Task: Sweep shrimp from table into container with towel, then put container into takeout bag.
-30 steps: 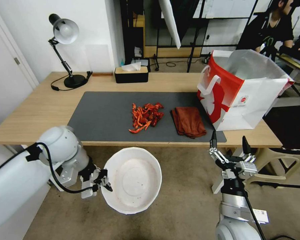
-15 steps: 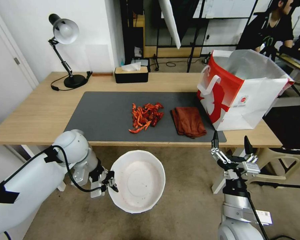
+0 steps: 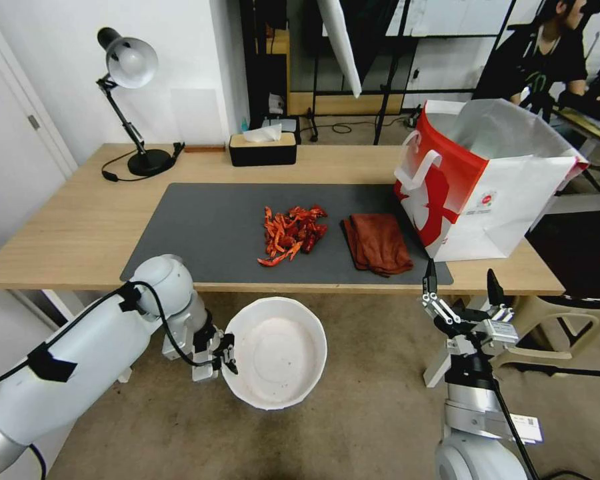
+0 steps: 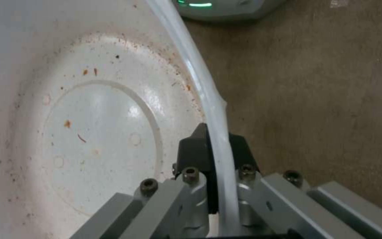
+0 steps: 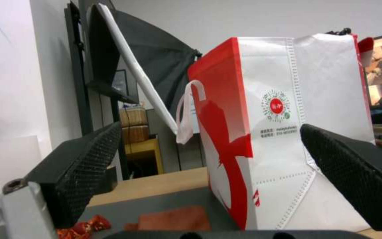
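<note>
Red-orange shrimp (image 3: 292, 233) lie heaped on the dark mat of the wooden table (image 3: 80, 227). A rust-brown towel (image 3: 377, 243) lies just right of them, beside the red and white takeout bag (image 3: 480, 180). Below the table's front edge, my left gripper (image 3: 228, 352) is shut on the rim of the white container (image 3: 275, 352), held over the floor. In the left wrist view the black fingertips (image 4: 197, 149) pinch the container (image 4: 89, 132) rim. My right gripper (image 3: 460, 287) stands open in front of the table edge, below the bag (image 5: 284, 132) and towel (image 5: 173, 217).
A desk lamp (image 3: 130, 100) and a black tissue box (image 3: 262, 148) stand at the back of the table. A white chair (image 3: 547, 327) is to the right of my right arm. Carpeted floor lies in front of the table.
My left arm has carried the container to the right and down, and slightly toward the table's front edge. The right gripper has barely moved.
</note>
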Available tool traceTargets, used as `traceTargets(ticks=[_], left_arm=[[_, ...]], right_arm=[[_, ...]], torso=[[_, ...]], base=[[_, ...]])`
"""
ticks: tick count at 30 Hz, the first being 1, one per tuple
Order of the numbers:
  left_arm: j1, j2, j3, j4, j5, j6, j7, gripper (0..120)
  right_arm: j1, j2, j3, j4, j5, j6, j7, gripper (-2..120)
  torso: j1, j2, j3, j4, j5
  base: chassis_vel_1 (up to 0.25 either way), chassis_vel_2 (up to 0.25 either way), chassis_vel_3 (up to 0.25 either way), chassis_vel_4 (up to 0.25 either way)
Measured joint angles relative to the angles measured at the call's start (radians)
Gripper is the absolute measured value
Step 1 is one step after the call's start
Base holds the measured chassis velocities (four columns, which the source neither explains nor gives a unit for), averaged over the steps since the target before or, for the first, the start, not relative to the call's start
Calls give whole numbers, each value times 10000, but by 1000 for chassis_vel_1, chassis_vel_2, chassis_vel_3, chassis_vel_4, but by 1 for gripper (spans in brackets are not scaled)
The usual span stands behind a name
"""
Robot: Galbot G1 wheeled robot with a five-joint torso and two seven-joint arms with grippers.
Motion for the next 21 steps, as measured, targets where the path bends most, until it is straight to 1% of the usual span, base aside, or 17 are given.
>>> traceTargets(ticks=[5, 7, 8, 12, 13, 15, 16, 19, 21], left_arm=[[-254, -72, 227, 328, 24, 2, 0, 0], [-464, -144, 482, 575, 28, 4, 4, 0], [-464, -144, 482, 575, 28, 4, 4, 0], [-809, -361, 1006, 793, 90, 7, 4, 0], [-809, -361, 1006, 793, 90, 7, 4, 0], [-1016, -510, 1372, 884, 95, 10, 4, 0], [-1098, -566, 1477, 923, 94, 10, 4, 0], [-1181, -619, 1557, 961, 95, 11, 4, 0], [-1408, -729, 1813, 1056, 84, 14, 4, 0]], right_arm=[[93, -68, 10, -34, 73, -76, 50, 100], [173, -100, 10, -68, 106, -134, 88, 100], [173, -100, 10, -68, 106, -134, 88, 100], [345, -127, -20, -173, 137, -236, 126, 100], [345, -127, -20, -173, 137, -236, 126, 100], [464, -142, -54, -264, 137, -320, 179, 100], [494, -146, -72, -281, 130, -369, 211, 100], [513, -157, -95, -286, 113, -441, 266, 100], [624, -201, -177, -287, -24, -672, 521, 100]], torso=[[1, 0, 0, 0, 1], [0, 0, 0, 0, 1], [0, 0, 0, 0, 1], [0, 0, 0, -1, 1], [0, 0, 0, -1, 1], [0, 0, 0, 0, 0], [0, 0, 1, 0, 0], [1, 0, 1, -1, 1], [0, 0, 1, -1, 0]], base=[[0, 0, 0, 0], [0, 0, 0, 0], [0, 0, 0, 0], [0, 0, 0, 0], [0, 0, 0, 0], [0, 0, 0, 0], [0, 0, 0, 0], [0, 0, 0, 0], [0, 0, 0, 0]])
